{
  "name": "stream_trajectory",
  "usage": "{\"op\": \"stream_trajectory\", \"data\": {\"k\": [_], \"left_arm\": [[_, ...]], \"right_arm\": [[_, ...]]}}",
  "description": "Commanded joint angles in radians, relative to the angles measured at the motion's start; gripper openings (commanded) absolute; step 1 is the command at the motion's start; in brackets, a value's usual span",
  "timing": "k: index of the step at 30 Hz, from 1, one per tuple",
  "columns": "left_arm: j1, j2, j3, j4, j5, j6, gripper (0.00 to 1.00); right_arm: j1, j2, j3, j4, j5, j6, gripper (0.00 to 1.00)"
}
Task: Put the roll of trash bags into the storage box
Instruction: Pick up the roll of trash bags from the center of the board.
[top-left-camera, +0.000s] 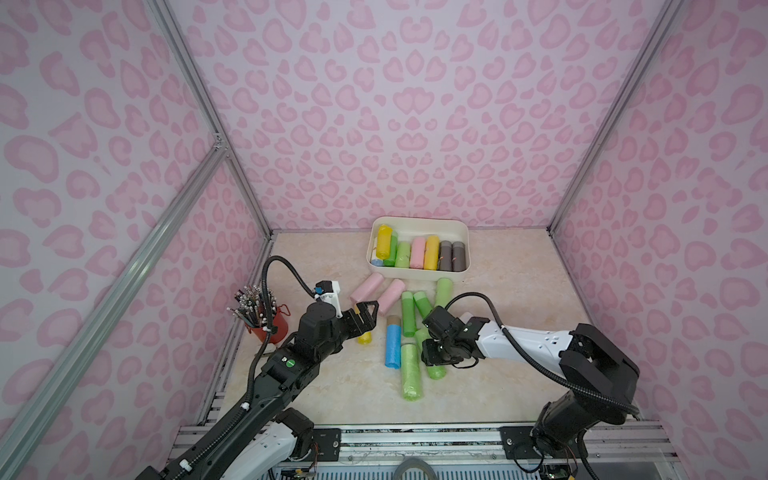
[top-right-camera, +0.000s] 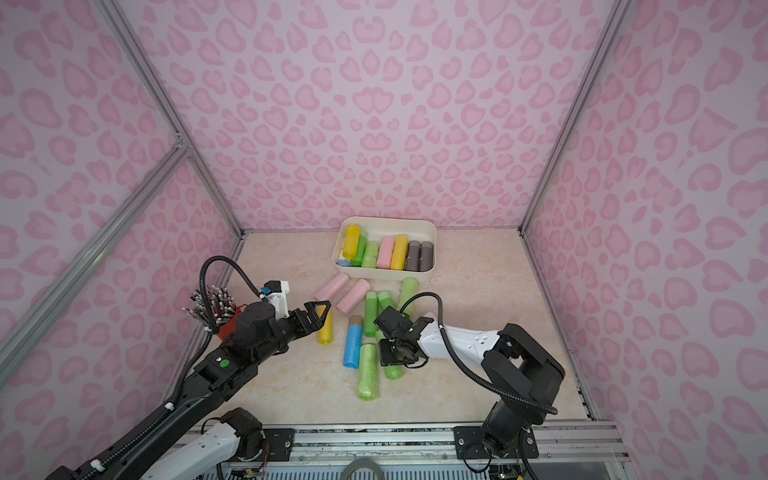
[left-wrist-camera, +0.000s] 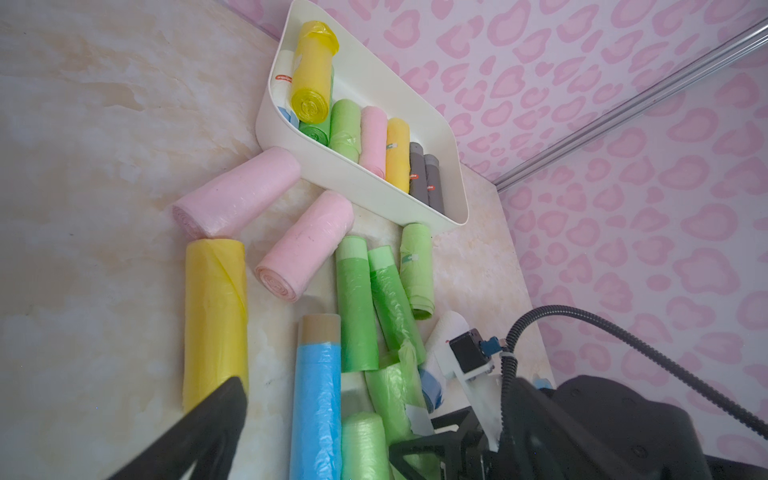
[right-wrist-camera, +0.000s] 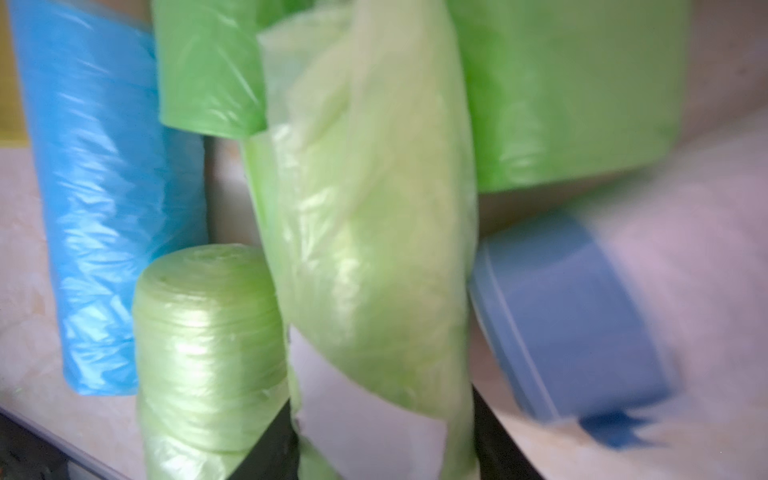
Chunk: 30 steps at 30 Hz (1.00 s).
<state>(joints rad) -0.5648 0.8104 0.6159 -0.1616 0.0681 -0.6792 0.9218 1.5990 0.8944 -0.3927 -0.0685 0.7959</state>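
My right gripper (right-wrist-camera: 386, 440) has a jaw on each side of the crinkly light-green plastic roll of trash bags (right-wrist-camera: 365, 228). I cannot tell if I squeeze it. The roll lies on the beige marble table (top-left-camera: 332, 374), apart from the shallow cream-white plastic storage box (top-left-camera: 415, 273). My left gripper (top-right-camera: 320, 318) is wide open and holds nothing.

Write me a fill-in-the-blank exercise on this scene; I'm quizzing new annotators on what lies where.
1. The two grey rolls lie inside the cream ___.
2. The pencils stand in a ___ cup.
3. On the bare table, ___ pink rolls lie side by side.

Missing words: storage box; red; two.
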Motion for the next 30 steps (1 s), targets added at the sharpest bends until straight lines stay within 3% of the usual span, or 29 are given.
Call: {"op": "stream_trajectory", "data": {"k": [1,12,30], "left_arm": [[0.002,0.006,-0.008,0.033,-0.015,0.003,1.0],[0.003,0.015,-0.013,0.041,0.001,0.012,1.0],[0.009,0.036,-0.006,-0.001,-0.068,0.076,1.0]], "right_arm": [[0.0,-0.023,-0.003,0.002,-0.008,0.006,0.52],[-0.001,-0.084,0.001,0.009,-0.029,0.044,0.51],[-0.045,-0.108,0.054,0.026,-0.097,0.1,0.48]]}}
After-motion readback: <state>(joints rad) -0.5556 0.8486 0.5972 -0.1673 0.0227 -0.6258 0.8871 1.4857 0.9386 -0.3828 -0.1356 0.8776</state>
